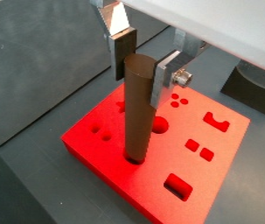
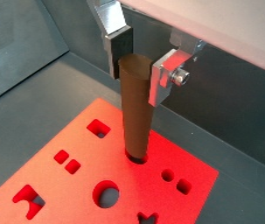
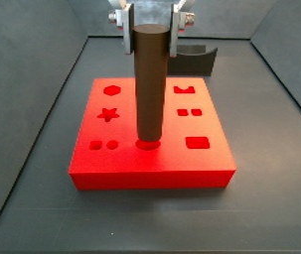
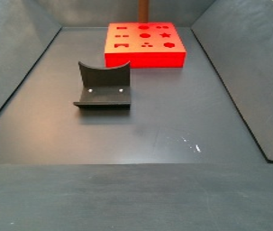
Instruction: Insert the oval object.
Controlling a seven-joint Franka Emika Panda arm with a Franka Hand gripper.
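The oval object [image 1: 137,109], a tall dark brown peg, is held upright with its lower end just above a hole of the red block [image 1: 211,179]. It shows the same way in the other wrist view [image 2: 135,109] and in a side view [image 3: 150,84]. My gripper [image 1: 144,79] is above the block, its silver fingers [image 1: 169,77] on either side of the peg's top. No gap shows between the dark pad and the peg, so the gripper looks closed. In a side view the gripper [image 3: 153,28] straddles the peg's top.
The red block [image 3: 153,171] has several shaped holes. A dark grey curved holder [image 4: 104,87] stands on the dark floor away from the block [image 4: 163,56], and shows behind the block in the other side view [image 3: 194,58]. Dark walls ring the floor.
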